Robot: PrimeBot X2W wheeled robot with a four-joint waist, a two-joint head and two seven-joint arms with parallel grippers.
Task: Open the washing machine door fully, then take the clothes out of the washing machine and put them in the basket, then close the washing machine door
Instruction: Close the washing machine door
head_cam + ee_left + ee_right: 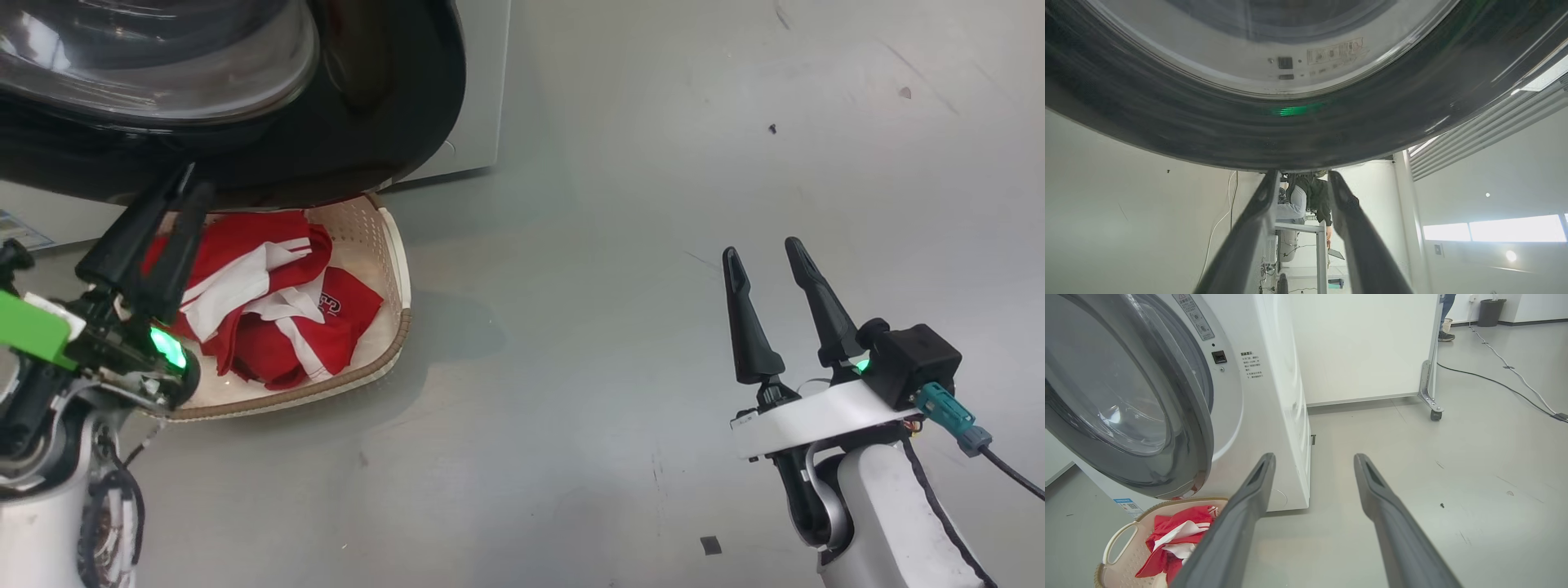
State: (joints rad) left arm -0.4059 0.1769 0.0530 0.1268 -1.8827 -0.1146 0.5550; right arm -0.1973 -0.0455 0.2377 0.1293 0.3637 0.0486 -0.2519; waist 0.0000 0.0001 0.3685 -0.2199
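Left gripper (196, 178), left of frame: fingers parted, held nothing, tips at black rim of washing machine door (392, 122). Right gripper (761, 249), lower right: stood spread wide, empty.

right jaws: two long, dark, tapering fingers (744, 327), matte, each with a slot-like recess near the tip. behind them sits a white bracket plate (816, 420), then a black camera cube (918, 359) with a green glow at its edge, and a teal connector (947, 412) feeding a black cable (1012, 478). the forearm shell (890, 506) is glossy white. over on the left arm: a bright green block (33, 331), a green light (167, 347), black wiring (114, 498) looped over white casing (41, 531).
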